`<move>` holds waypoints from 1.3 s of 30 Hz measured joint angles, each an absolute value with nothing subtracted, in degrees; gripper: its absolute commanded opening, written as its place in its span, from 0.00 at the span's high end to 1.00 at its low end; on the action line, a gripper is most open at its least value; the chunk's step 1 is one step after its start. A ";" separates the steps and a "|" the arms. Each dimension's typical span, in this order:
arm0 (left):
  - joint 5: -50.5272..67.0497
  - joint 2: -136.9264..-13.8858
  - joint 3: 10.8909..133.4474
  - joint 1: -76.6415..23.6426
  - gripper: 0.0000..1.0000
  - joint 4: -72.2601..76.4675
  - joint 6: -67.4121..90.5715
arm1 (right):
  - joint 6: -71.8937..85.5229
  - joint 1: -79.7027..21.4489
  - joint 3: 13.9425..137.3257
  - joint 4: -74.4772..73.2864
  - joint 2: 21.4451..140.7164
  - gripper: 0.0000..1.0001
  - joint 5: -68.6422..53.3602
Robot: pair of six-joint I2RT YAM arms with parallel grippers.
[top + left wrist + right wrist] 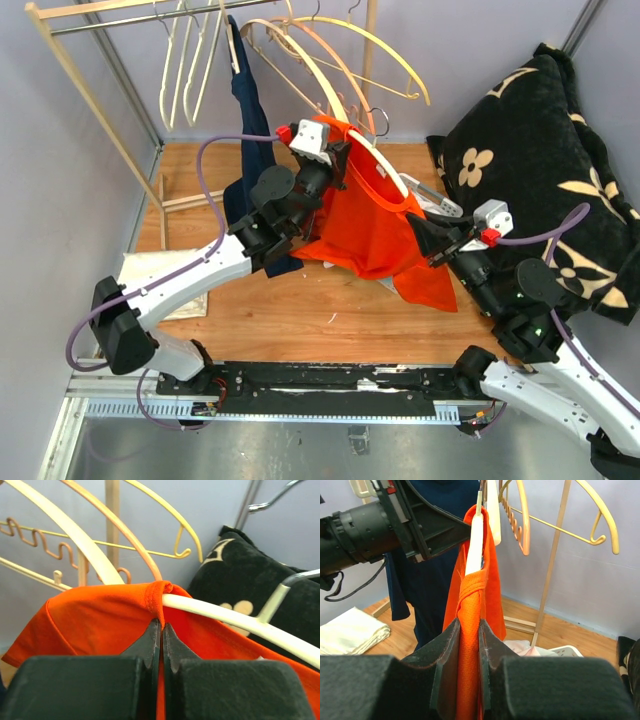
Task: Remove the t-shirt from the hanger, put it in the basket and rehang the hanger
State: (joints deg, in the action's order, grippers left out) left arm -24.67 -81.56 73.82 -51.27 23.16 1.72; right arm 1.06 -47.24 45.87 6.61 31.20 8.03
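An orange t-shirt (365, 215) hangs on a cream hanger (388, 168) in mid-air above the wooden table. My left gripper (338, 152) is shut on the shirt's fabric at the upper left, by the collar edge (159, 600), where the hanger arm (235, 620) passes through. My right gripper (422, 232) is shut on the shirt's right side; in the right wrist view the bunched orange cloth (470, 645) sits between its fingers (447, 650), with the hanger (475, 545) above it.
A wooden rack (100, 15) at the back holds several cream hangers (330, 50) and a navy garment (245, 130). A black patterned blanket (540, 170) lies at the right. Folded cream cloth (160, 285) lies at the left. A white basket (560, 651) stands behind.
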 measured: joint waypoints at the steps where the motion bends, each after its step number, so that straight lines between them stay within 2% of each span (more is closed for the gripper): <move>1: -23.31 -81.19 73.34 -51.20 0.99 23.62 1.65 | 0.99 -47.24 45.78 6.66 31.27 0.99 8.19; 12: -2.04 -71.33 66.22 -51.11 0.99 23.68 1.85 | -2.35 -47.27 41.12 14.72 34.22 0.99 10.50; 19: -1.32 -69.47 62.74 -51.11 0.98 20.62 2.92 | -5.13 -47.31 37.21 22.96 35.11 0.99 9.91; 21: -2.44 -69.47 62.17 -51.09 0.84 19.75 3.11 | -6.11 -47.31 36.49 24.56 35.51 0.99 9.58; 24: -4.75 -69.41 62.02 -51.11 0.46 18.37 3.86 | -7.29 -47.31 35.40 26.39 35.83 0.99 9.10; 25: -5.61 -69.25 62.02 -51.11 0.39 17.98 3.73 | -7.62 -47.31 35.16 26.87 35.94 0.99 8.99; 29: -8.73 -67.55 61.30 -51.13 0.30 17.82 4.60 | -8.10 -47.31 35.07 27.49 36.05 0.99 8.95; 39: -10.22 -65.08 62.65 -51.13 0.27 23.79 2.63 | -8.21 -47.31 35.07 27.55 36.01 0.99 8.16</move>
